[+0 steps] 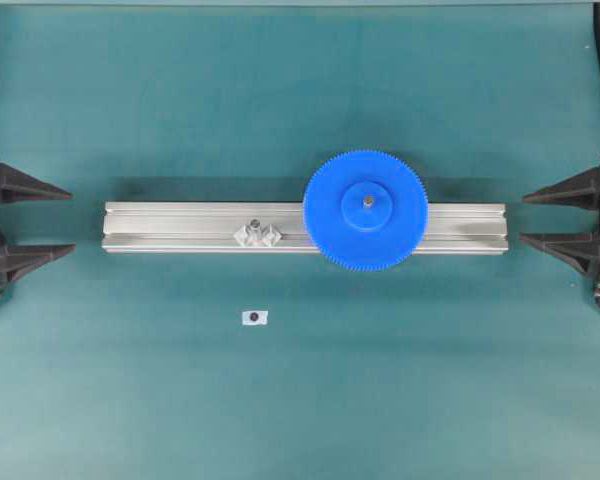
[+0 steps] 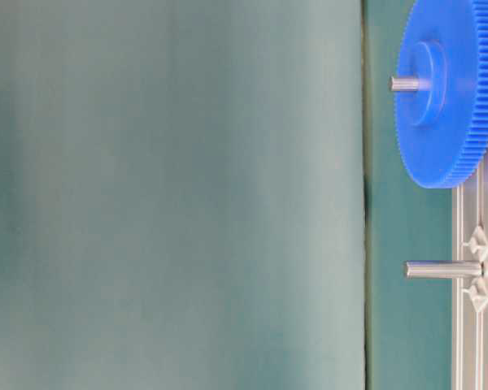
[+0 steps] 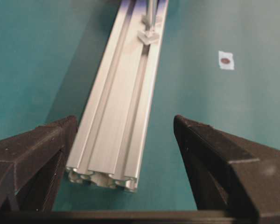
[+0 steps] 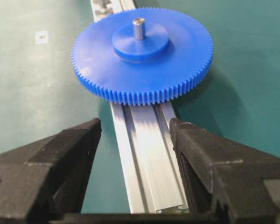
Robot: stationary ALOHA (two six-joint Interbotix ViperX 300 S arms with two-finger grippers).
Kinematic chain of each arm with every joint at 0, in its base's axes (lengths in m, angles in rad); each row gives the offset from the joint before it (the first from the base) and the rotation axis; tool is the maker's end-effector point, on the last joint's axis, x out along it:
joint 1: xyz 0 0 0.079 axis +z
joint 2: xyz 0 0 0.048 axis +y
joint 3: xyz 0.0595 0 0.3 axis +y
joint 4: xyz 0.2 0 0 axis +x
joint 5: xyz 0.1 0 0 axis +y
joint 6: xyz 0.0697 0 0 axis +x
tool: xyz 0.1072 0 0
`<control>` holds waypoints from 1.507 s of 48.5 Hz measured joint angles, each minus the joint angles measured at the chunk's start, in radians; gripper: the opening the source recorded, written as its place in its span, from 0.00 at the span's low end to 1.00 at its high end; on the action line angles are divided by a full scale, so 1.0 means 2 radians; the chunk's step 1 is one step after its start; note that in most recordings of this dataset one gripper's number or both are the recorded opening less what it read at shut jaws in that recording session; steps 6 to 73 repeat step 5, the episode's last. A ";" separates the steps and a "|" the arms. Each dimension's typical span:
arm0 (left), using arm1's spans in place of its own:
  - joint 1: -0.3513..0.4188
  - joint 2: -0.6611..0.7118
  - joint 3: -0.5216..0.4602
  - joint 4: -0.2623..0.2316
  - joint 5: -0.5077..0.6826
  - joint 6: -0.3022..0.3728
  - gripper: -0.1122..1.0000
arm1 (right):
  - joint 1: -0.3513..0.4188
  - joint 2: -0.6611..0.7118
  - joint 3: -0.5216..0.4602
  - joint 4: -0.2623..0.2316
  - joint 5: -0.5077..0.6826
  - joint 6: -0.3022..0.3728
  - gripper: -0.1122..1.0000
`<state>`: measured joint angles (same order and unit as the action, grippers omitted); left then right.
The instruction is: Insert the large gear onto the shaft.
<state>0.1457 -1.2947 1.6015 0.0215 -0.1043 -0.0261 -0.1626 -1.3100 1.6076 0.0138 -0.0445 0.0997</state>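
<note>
Teal tabletop [image 1: 180, 100], large gear [image 1: 365, 210] hiding its shaft's [image 1: 366, 202] base, both jaws released

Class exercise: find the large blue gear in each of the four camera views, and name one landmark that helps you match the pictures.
Overhead: large gear right of centre, on the aluminium rail.
Table-level: top right corner, seen side-on.
Left wrist: not in view.
Right wrist: upper middle, beyond the open right pincer.
Shared landmark: the rail, visible in every view.
</note>
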 measured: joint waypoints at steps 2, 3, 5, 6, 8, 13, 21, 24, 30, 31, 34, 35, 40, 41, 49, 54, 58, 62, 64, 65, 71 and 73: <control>0.000 0.000 0.000 0.000 0.000 0.001 0.89 | 0.000 0.000 0.001 0.000 0.001 0.000 0.72; 0.000 0.000 0.000 -0.001 0.000 -0.001 0.89 | 0.000 0.000 0.001 0.000 0.000 0.000 0.72; 0.000 0.000 0.000 -0.001 0.000 0.000 0.89 | 0.000 0.000 0.001 0.000 0.000 0.000 0.72; 0.000 0.000 0.000 -0.001 0.000 0.000 0.89 | 0.000 0.000 0.001 0.000 0.000 0.000 0.72; 0.000 0.000 0.000 -0.001 0.000 0.000 0.89 | 0.000 0.000 0.001 0.000 0.000 0.000 0.72; 0.000 0.000 0.000 -0.001 0.000 0.000 0.89 | 0.000 0.000 0.001 0.000 0.000 0.000 0.72; 0.000 0.000 0.000 -0.001 0.000 0.000 0.89 | 0.000 0.000 0.001 0.000 0.000 0.000 0.72; 0.000 0.000 0.000 -0.001 0.000 0.000 0.89 | 0.000 0.000 0.001 0.000 0.000 0.000 0.72; 0.000 0.000 0.000 -0.001 0.000 0.000 0.89 | 0.000 0.000 0.001 0.000 0.000 0.000 0.72; 0.000 0.000 0.000 -0.001 0.000 0.000 0.89 | 0.000 0.000 0.001 0.000 0.000 0.000 0.72; 0.000 0.000 0.000 -0.001 0.000 0.000 0.89 | 0.000 0.000 0.001 0.000 0.000 0.000 0.72; 0.000 0.000 0.000 -0.001 0.000 0.000 0.89 | 0.000 0.000 0.001 0.000 0.000 0.000 0.72; 0.000 0.000 0.000 -0.001 0.000 0.000 0.89 | 0.000 0.000 0.001 0.000 0.000 0.000 0.72; 0.000 0.000 0.000 -0.001 0.000 0.000 0.89 | 0.000 0.000 0.001 0.000 0.000 0.000 0.72; 0.000 0.000 0.000 -0.001 0.000 0.000 0.89 | 0.000 0.000 0.001 0.000 0.000 0.000 0.72; 0.000 0.000 0.000 -0.001 0.000 0.000 0.89 | 0.000 0.000 0.001 0.000 0.000 0.000 0.72; 0.000 0.000 0.000 -0.001 0.000 0.000 0.89 | 0.000 0.000 0.001 0.000 0.000 0.000 0.72; 0.000 0.000 0.000 -0.001 0.000 0.000 0.89 | 0.000 0.000 0.001 0.000 0.000 0.000 0.72; 0.000 0.000 0.000 -0.001 0.000 0.000 0.89 | 0.000 0.000 0.001 0.000 0.000 0.000 0.72; 0.000 0.000 0.000 -0.001 0.000 0.000 0.89 | 0.000 0.000 0.001 0.000 0.000 0.000 0.72; 0.000 0.000 0.000 -0.001 0.000 0.000 0.89 | 0.000 0.000 0.001 0.000 0.000 0.000 0.72; 0.000 0.000 0.000 -0.001 0.000 0.000 0.89 | 0.000 0.000 0.001 0.000 0.000 0.000 0.72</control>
